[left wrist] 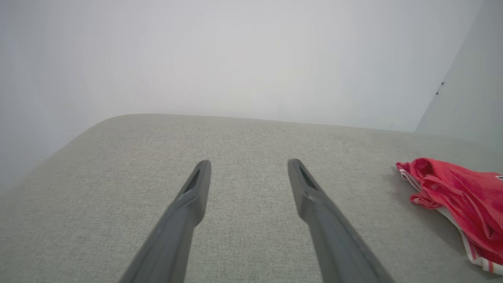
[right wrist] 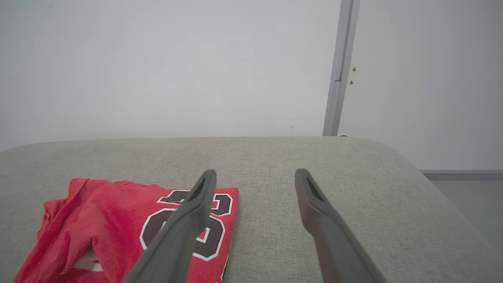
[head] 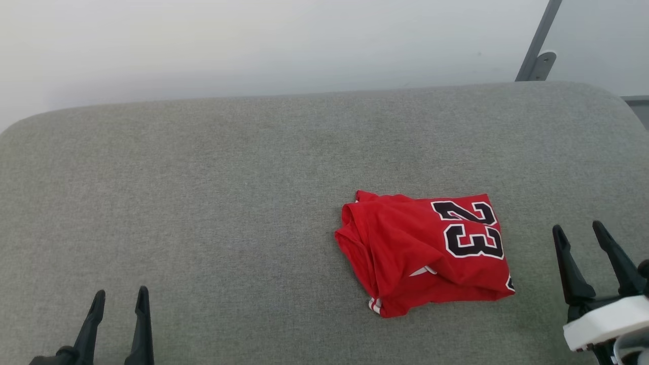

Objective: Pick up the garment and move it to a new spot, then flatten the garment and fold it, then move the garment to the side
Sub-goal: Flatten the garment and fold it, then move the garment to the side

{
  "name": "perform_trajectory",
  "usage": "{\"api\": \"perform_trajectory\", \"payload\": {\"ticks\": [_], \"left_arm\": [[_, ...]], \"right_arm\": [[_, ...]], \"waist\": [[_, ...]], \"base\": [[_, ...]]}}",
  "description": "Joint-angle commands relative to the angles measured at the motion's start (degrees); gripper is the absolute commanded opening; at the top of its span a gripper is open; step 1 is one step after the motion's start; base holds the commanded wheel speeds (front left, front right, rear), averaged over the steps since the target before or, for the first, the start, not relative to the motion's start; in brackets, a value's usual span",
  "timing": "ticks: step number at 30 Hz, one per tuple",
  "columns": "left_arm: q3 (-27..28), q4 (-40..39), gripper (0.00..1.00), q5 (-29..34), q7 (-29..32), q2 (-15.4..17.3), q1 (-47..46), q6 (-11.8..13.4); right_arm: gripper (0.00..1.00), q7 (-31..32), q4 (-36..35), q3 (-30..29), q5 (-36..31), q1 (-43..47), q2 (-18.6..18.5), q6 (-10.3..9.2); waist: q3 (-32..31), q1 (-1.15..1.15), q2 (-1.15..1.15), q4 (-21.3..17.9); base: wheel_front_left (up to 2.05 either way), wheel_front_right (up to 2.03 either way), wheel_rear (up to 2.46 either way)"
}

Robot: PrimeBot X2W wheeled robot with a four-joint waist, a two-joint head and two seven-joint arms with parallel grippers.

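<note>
Garment (head: pixel 426 253) lies folded on the grey cushion (head: pixel 228 177), right of centre. My left gripper (head: pixel 121 291) and right gripper (head: pixel 577 226) point forward, jaws released, the right near it.

Rig body check: two dark grippers, one pale wrist housing.
On my head view, the left gripper (head: pixel 121 291) and right gripper (head: pixel 578 226) each carry two long matt black fingers, broad at the base and tapering to blunt points. My wrist views render those fingers (left wrist: pixel 184 220) dark grey, each with a narrow recessed slot (left wrist: pixel 193 181) on its inner face near the tip. On the near side of the right gripper sits a rounded white wrist housing (head: pixel 606 322).
</note>
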Motion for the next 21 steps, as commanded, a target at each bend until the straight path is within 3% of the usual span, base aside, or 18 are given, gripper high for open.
{"api": "perform_trajectory", "payload": {"ticks": [1, 21], "left_arm": [[0.2, -0.5, 1.00, 0.4, -0.1, 0.1, 0.6, 0.1], [-1.1, -1.5, 1.00, 0.8, -0.1, -0.7, -0.5, 0.1]], "right_arm": [[1.00, 0.4, -0.6, -0.4, -0.4, 0.7, 0.4, -0.03], [1.00, 7.0, -6.8, -3.8, -2.1, 3.0, 3.3, -0.03]], "waist": [[0.1, 0.00, 0.00, 0.1], [0.7, 0.00, 0.00, 1.2]], "base": [[0.00, 0.00, 0.00], [0.00, 0.00, 0.00]]}}
